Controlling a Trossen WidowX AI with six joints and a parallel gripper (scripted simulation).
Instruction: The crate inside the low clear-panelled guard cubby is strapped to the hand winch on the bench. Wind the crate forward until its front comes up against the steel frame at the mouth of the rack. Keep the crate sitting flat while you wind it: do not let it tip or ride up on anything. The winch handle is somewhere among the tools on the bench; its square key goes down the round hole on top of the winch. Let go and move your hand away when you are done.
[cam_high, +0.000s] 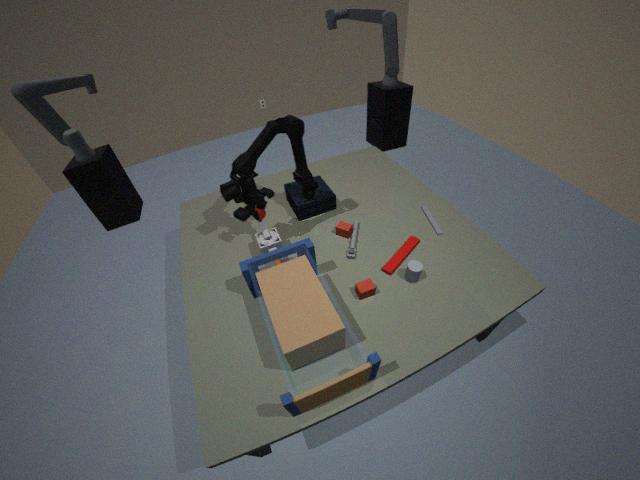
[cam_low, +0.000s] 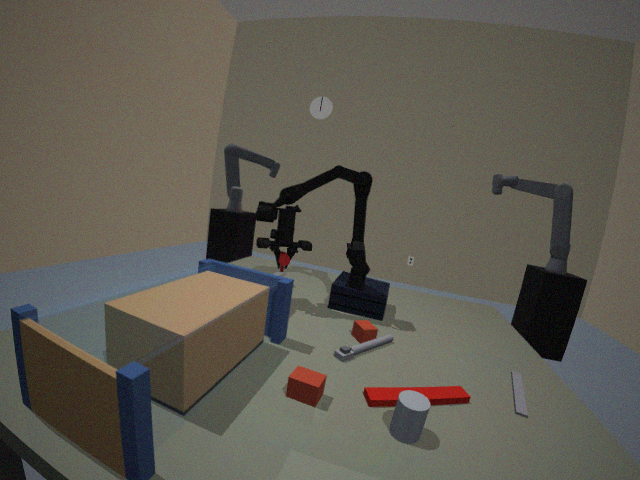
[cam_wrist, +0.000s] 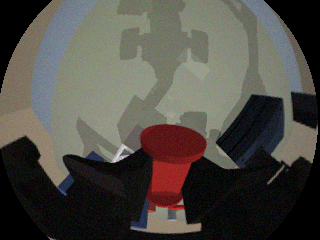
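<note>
My gripper (cam_high: 260, 212) (cam_low: 283, 261) (cam_wrist: 166, 142) is shut on the red knob of the winch handle, which shows between the fingers. A pale crank arm seems to run from the knob toward the white winch (cam_high: 268, 238) (cam_wrist: 123, 151); whether its key sits fully in the hole cannot be made out. The gripper is above and behind the winch, on the side away from the rack. The tan crate (cam_high: 299, 301) (cam_low: 191, 302) sits flat inside the clear-panelled cubby, near the blue frame (cam_high: 279, 251) (cam_low: 280, 310) at its mouth. A narrow gap shows between them in the top view.
To the crate's right lie two orange blocks (cam_high: 365, 288) (cam_high: 344, 228), a grey tool (cam_high: 354, 239) (cam_low: 364, 346), a red bar (cam_high: 401, 255), a grey cylinder (cam_high: 413, 271) and a thin grey strip (cam_high: 431, 219). A wooden board (cam_high: 333, 387) closes the rack's far end.
</note>
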